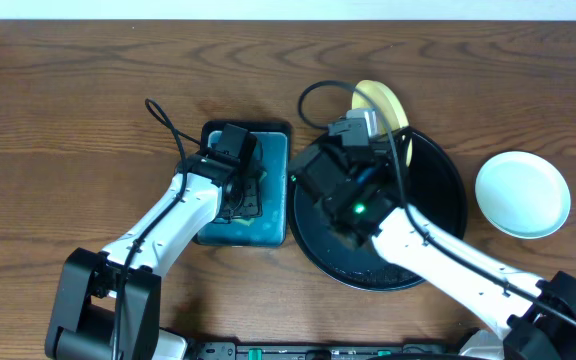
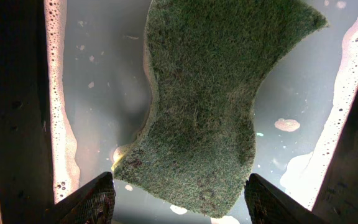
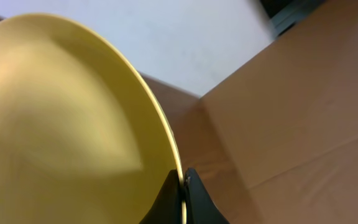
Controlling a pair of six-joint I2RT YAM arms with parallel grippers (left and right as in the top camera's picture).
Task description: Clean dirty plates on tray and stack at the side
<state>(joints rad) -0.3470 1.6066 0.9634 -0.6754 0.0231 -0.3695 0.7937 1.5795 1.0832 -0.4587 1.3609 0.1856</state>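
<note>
My right gripper (image 1: 368,118) is shut on the rim of the pale yellow plate (image 1: 386,100) and holds it tilted on edge above the far rim of the black tray (image 1: 440,205). In the right wrist view the fingers (image 3: 183,186) pinch the yellow plate's (image 3: 61,118) edge. One mint-white plate (image 1: 523,194) lies on the table right of the tray; I see no second one. My left gripper (image 1: 240,188) is open over the teal sponge dish (image 1: 270,226), its fingers (image 2: 180,198) either side of the near end of a green sponge (image 2: 210,106) lying in soapy water.
The right arm crosses over the tray and hides much of its inside. Cables loop above both wrists. A pale wall edge runs along the far side of the table. Foam lines the sponge dish's walls (image 2: 58,124).
</note>
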